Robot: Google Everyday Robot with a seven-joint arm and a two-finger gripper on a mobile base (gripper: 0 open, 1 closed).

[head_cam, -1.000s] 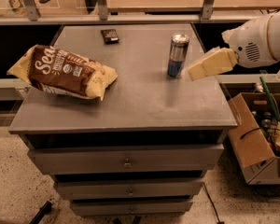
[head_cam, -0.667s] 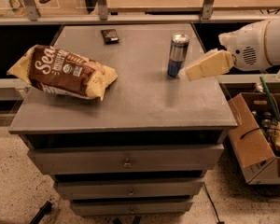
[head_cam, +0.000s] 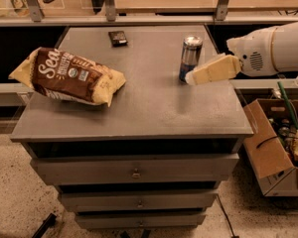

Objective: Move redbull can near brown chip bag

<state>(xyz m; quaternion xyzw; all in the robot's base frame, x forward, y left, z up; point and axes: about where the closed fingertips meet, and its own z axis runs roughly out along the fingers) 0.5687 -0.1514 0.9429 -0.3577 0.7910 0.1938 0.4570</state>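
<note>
The redbull can (head_cam: pixel 190 57) stands upright on the right part of the grey cabinet top (head_cam: pixel 139 98), silver above, blue below. The brown chip bag (head_cam: pixel 68 76) lies on the left part of the top, dark brown with white "Sea" lettering and pale yellow ends. My gripper (head_cam: pixel 192 78) comes in from the right on a white arm (head_cam: pixel 273 48). Its cream fingertip is in front of the can's lower right side in the view, held well above the top, not touching it.
A small flat dark rectangular object (head_cam: pixel 118 37) lies at the back of the top. A cardboard box (head_cam: pixel 278 143) with bottles stands on the floor to the right. Drawers (head_cam: pixel 135 171) are below the top. A shelf with metal posts runs behind.
My gripper has moved left toward the can, from a gap beside it to overlapping its lower right side in the view. The can and the bag have not moved.
</note>
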